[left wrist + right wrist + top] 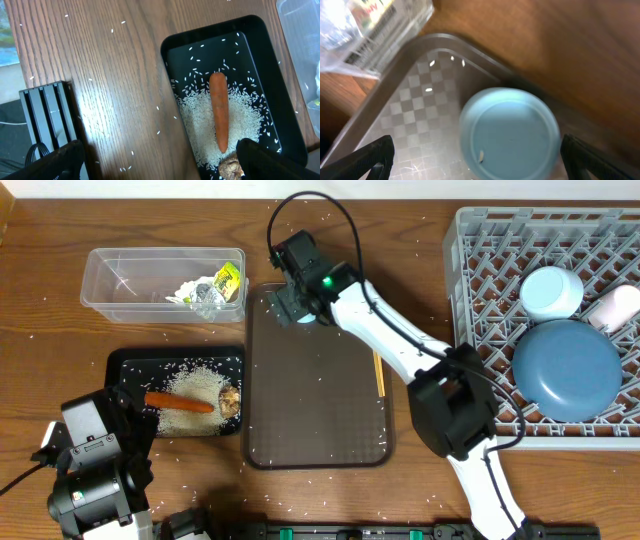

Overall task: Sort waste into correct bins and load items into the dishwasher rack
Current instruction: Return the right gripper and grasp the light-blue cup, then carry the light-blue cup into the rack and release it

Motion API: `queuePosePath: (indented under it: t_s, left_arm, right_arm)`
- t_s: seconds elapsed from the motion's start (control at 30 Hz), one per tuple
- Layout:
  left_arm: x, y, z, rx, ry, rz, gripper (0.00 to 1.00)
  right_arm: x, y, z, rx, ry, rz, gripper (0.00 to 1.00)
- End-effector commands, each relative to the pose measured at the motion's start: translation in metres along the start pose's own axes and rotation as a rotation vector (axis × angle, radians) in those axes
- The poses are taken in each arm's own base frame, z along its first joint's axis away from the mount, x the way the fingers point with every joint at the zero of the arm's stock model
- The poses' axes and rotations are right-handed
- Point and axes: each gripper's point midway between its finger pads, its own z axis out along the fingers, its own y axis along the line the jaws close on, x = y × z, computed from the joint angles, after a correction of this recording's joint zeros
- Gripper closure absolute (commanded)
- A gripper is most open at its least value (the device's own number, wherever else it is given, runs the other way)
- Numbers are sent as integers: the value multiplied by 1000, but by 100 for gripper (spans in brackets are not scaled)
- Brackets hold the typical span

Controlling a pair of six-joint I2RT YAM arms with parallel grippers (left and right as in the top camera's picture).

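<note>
On the left, the left end effector (160, 162) is wide open and holds nothing. It hangs by the black tray (169, 62), where the carrot (219, 110) lies on rice, well apart from the cup. In the middle, the right end effector (482, 160) is wide open too, with nothing in it. The pale-blue cup (507, 132) stands upside down right under it, between its two fingers, in the far left corner of the brown tray (410, 110). The right arm is nearer. The rack (480, 240) sits far off to the right.
</note>
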Motion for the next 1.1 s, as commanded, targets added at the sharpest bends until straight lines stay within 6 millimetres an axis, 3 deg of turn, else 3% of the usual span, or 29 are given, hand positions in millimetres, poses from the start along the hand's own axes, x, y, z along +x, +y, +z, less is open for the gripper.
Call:
queuePosePath:
  t_s: [0.0, 0.17, 0.4, 0.67, 0.83, 1.07]
  left_arm:
    - [-4, 0, -3, 0, -14, 6, 2]
    - [-4, 0, -3, 0, -14, 6, 2]
    - [-4, 0, -3, 0, -14, 6, 2]
    - [-4, 0, -3, 0, -14, 6, 2]
    - [-4, 0, -3, 0, -14, 6, 2]
    - [-4, 0, -3, 0, -14, 6, 2]
  right_arm:
    - [12, -9, 19, 55, 30, 37, 1]
    - [16, -14, 26, 64, 41, 67, 2]
    - [13, -17, 25, 65, 29, 74, 35]
    - [-1, -20, 18, 67, -4, 81, 39]
    - [-11, -29, -3, 75, -19, 99, 44]
    - [-27, -48, -57, 82, -53, 151, 46]
